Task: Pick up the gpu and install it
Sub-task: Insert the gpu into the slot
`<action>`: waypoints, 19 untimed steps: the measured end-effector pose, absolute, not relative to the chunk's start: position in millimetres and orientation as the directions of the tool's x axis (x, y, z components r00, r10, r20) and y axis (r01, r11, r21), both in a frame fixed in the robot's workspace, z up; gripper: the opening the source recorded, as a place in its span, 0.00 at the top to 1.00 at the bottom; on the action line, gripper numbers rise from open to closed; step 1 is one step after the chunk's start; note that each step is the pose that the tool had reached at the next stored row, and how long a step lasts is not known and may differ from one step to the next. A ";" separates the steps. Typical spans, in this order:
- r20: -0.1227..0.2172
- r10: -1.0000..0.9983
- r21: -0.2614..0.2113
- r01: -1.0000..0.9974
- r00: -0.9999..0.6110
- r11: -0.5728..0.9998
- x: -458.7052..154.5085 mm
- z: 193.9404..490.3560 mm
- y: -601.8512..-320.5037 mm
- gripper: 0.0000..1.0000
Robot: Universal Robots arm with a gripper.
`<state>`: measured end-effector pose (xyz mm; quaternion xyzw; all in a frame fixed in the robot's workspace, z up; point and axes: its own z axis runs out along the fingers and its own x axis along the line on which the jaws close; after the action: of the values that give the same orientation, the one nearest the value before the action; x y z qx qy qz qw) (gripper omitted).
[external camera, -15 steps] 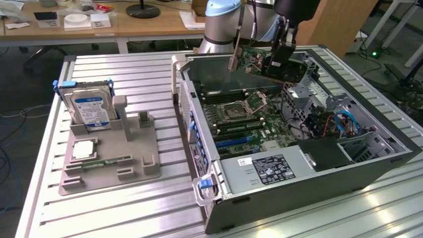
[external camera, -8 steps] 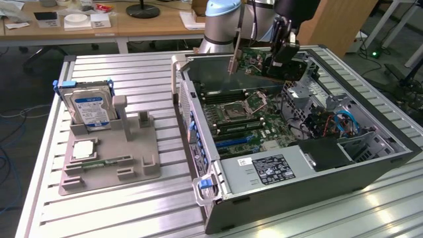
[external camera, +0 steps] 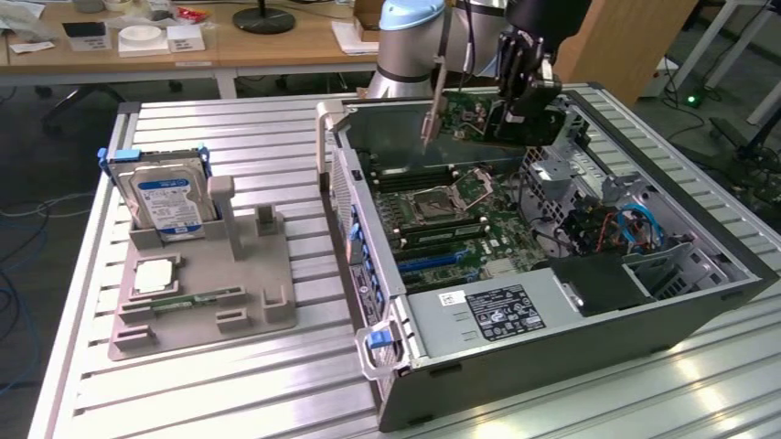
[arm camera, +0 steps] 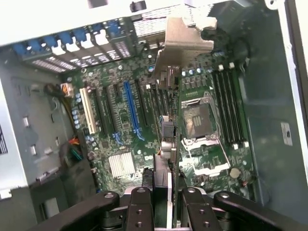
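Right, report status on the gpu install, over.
End effector shut on gpu. Held over motherboard inside open case, not seated. No obstruction seen over the slots.

No wording can be read: the blue-and-white label (external camera: 171,203) on the silver hard drive (external camera: 156,170) standing in the grey plastic holder (external camera: 201,306), the black label with white print (external camera: 504,312) on the silver power supply box (external camera: 445,340) and the small white sticker (external camera: 453,297) beside it carry print too small to make out.
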<state>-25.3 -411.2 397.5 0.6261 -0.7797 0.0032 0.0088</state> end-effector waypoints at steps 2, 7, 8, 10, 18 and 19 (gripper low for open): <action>0.018 -0.983 0.006 -0.983 -0.181 0.181 -25.3 397.5 -411.2 0.73; 0.020 -0.995 0.006 -0.995 -0.097 0.097 -25.3 397.5 -411.2 0.73; 0.020 -0.997 0.006 -0.997 -0.078 0.079 -25.3 397.6 -411.2 0.73; 0.021 -0.999 0.006 -0.999 -0.045 0.045 -25.3 397.5 -411.2 0.73; 0.022 -0.999 0.006 -0.999 0.042 -0.042 -25.3 397.5 -411.2 0.73; 0.022 -0.999 0.006 -0.999 0.042 -0.042 -25.3 397.5 -411.2 0.73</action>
<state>-25.3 -411.2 397.5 0.7218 -0.6920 0.0060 0.0097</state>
